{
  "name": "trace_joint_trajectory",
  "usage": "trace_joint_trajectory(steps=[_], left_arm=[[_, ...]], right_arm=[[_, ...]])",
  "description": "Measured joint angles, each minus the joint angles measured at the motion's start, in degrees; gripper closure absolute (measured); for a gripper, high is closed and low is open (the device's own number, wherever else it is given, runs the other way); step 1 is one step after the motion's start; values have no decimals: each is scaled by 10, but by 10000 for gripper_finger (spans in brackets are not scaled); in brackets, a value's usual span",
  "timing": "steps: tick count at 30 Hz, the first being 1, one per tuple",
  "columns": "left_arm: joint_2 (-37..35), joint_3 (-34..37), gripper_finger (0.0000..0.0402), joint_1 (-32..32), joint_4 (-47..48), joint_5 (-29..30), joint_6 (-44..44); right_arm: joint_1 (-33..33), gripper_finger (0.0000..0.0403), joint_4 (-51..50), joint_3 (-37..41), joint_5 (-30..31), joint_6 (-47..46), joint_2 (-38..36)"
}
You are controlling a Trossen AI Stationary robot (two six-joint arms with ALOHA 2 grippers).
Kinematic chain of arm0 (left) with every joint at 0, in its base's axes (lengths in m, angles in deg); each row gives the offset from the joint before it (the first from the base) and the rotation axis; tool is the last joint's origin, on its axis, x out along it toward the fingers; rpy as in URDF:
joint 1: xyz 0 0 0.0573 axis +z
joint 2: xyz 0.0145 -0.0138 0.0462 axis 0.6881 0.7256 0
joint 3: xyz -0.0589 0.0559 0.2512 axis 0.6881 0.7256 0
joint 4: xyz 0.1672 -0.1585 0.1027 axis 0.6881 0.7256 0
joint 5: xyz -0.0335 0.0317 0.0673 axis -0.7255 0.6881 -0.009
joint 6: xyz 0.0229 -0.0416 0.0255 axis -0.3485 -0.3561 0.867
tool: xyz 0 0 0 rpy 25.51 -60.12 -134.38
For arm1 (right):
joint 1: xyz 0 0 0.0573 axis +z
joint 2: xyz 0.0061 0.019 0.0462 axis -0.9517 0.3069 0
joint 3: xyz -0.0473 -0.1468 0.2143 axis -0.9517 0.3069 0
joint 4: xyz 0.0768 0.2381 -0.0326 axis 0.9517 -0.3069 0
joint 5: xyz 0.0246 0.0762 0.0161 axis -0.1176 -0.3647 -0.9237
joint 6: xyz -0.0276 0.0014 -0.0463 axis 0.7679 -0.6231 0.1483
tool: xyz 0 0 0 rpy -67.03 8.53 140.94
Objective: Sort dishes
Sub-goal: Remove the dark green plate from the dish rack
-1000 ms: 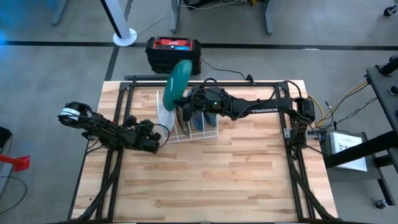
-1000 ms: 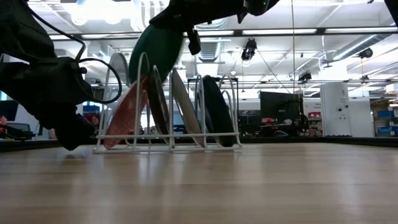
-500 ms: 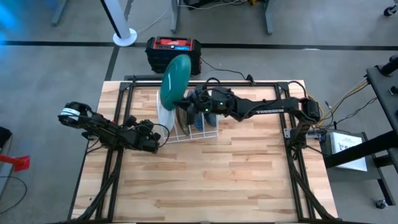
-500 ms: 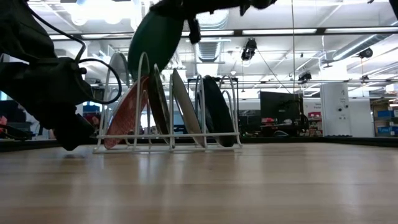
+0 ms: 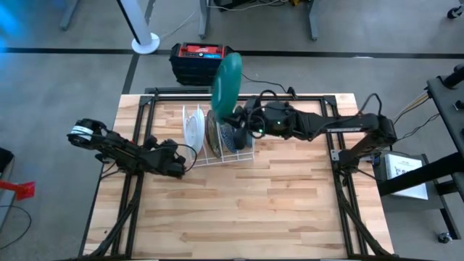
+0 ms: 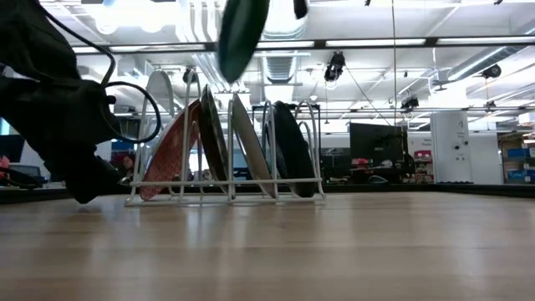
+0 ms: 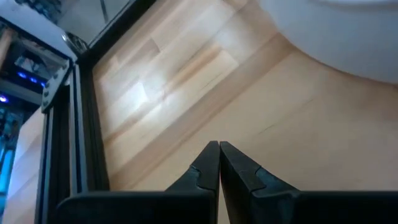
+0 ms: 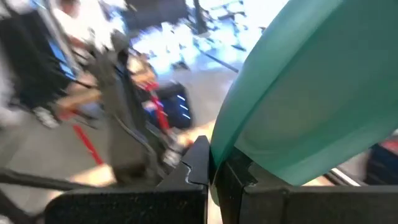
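Note:
My right gripper [image 5: 241, 120] is shut on a plain dark green plate [image 5: 227, 83], which stands on edge above the white wire rack [image 5: 217, 139]. The plate shows at the top of the low view [image 6: 242, 33] and fills the right part of the right wrist view [image 8: 298, 93]. In the rack [image 6: 226, 180] stand a red-pink plate [image 6: 171, 155], a dark plate [image 6: 213, 138], a greyish one [image 6: 248, 149] and a dark blue one [image 6: 290, 150], each leaning on the wires. My left gripper [image 5: 181, 165] is shut and empty, low over the table to the left of the rack; it also shows in its wrist view [image 7: 219, 148]. My right gripper pinches the green plate's rim [image 8: 225, 144] between its two fingers, at the plate's lower edge. The fingers come about level from the table's right side. The plate stands upright on edge above the fingers, lifted clear of the rack.
A red and black box [image 5: 203, 61] stands on the floor beyond the table's far edge. Bare wooden tabletop [image 5: 246, 210] lies between the rack and the near edge. The black frame rails [image 5: 130, 188] run along both sides of the table.
My right gripper has risen and gone toward the table's right edge with the green plate. The plate, whose lower edge stood among the rack's left wires, is now lifted clear above the rack's middle, still on edge.

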Motion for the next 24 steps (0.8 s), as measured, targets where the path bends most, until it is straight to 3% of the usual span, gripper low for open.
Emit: trace_joint_trajectory(steps=[5,10,15,18,24], left_arm=[[0,-43,401,0,78,-11,-18],[0,-90,401,0,185,-10,-36],[0,-117,401,-5,303,-33,-77],[-1,-127,401,-21,368,-54,-109],[-7,-186,401,-75,393,-55,-108]], right_arm=[[25,403,-96,0,77,12,-16],[42,403,-124,1,95,14,-7],[59,403,-185,1,184,12,-7],[68,403,-211,1,201,2,-11],[78,403,-260,2,228,-24,-15]])
